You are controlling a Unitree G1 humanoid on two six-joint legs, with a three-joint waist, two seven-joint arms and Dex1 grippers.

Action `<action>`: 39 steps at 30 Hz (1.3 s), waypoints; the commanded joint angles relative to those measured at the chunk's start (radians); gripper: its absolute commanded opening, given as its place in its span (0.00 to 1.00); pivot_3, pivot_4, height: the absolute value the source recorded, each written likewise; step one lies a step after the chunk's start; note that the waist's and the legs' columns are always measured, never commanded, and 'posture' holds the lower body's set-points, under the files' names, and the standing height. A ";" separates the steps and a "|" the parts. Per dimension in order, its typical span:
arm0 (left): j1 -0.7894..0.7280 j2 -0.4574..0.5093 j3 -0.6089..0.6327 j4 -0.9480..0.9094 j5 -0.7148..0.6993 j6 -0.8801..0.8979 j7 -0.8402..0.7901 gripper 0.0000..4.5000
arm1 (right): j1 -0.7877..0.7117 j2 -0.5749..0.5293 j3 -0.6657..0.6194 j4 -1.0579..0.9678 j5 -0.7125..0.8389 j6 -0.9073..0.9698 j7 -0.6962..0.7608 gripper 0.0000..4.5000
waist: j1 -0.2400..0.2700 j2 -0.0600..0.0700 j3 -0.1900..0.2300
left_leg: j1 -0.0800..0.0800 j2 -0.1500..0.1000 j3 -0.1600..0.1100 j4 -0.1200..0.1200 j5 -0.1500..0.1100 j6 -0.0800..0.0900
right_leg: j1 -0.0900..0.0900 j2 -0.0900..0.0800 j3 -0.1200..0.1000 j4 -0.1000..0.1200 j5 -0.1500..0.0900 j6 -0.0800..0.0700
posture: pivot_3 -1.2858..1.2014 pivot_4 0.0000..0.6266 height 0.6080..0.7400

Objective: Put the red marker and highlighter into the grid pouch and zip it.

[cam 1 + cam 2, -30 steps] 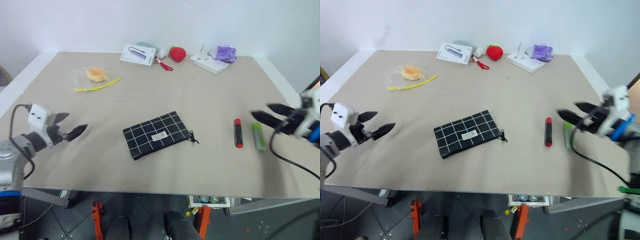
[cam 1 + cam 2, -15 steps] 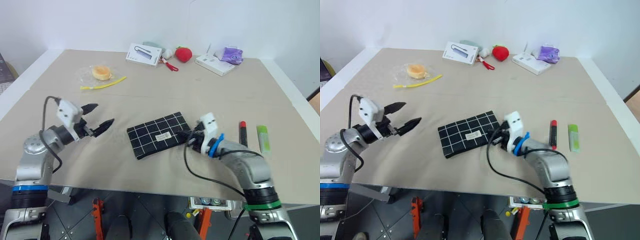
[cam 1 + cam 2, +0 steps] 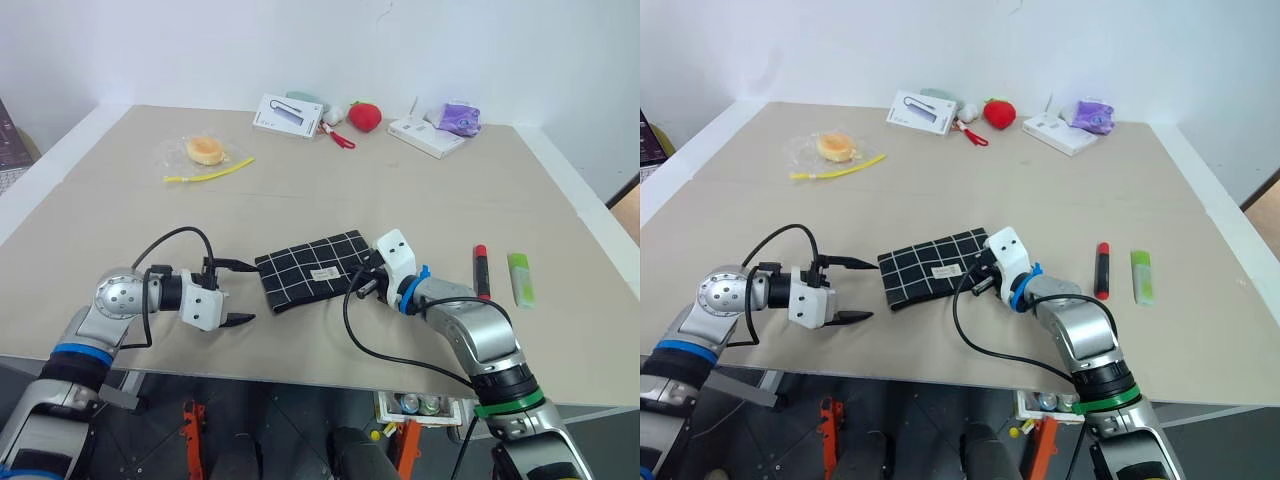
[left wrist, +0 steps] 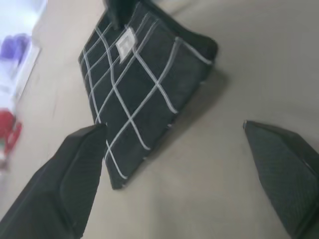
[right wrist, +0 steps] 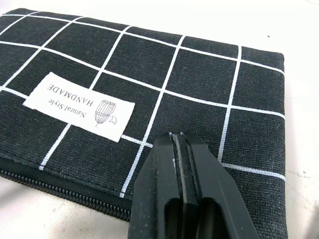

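Bench (image 3: 120, 215): unchanged.
Grid pouch (image 3: 312, 270): mid-bench, flat, zip shut by the look of it.
Your right gripper (image 5: 180, 144): swung in from bench's right edge; fingers now pressed together over pouch's zipper end, whether on pull cord unclear.
Your left gripper (image 3: 236, 292): moved up beside pouch's left end, fingers wide.
Red marker (image 3: 481, 270), highlighter (image 3: 520, 277): untouched, right of pouch.
Judged: opening comes first.

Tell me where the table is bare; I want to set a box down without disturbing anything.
Bare: the wide middle strip between the pouch and the back-row clutter, right of the yellow strip; also the near right corner below the marker and highlighter. Crowded: around the pouch, with the open left gripper and the shut right gripper at its ends.
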 commanded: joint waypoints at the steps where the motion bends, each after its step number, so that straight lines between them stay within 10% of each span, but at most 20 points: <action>1: -0.059 -0.034 -0.018 0.113 0.163 -0.166 0.175 1.00 | 0.029 0.010 0.003 0.036 -0.031 0.046 -0.027 0.01 | 0.000 0.001 -0.003 | 0.000 0.000 0.000 0.000 0.000 0.000 | 0.000 0.000 0.000 0.000 0.001 0.002 | 0.52 0.24 0.95; 19: -0.198 -0.141 -0.214 0.316 0.560 -0.223 0.705 1.00 | 0.037 0.039 -0.011 -0.014 -0.045 0.081 -0.032 0.01 | 0.008 0.006 -0.017 | 0.000 -0.001 0.000 0.000 0.000 0.000 | 0.001 0.000 0.000 0.000 0.002 0.006 | 0.52 0.24 0.95; 33: -0.242 -0.173 -0.286 0.375 0.468 -0.205 0.662 0.00 | 0.056 0.052 -0.018 -0.032 -0.051 0.078 -0.039 0.00 | 0.016 0.008 -0.019 | 0.001 -0.001 0.000 -0.001 0.000 0.000 | 0.000 0.000 0.000 0.000 0.002 0.005 | 0.52 0.24 0.95; 39: -0.247 -0.188 -0.291 0.369 0.431 -0.184 0.619 0.00 | 0.060 0.059 -0.025 -0.038 -0.050 0.070 -0.042 0.00 | 0.022 0.010 -0.020 | 0.001 -0.001 0.000 -0.001 0.000 0.000 | 0.001 0.000 0.001 0.000 0.000 0.003 | 0.52 0.24 0.95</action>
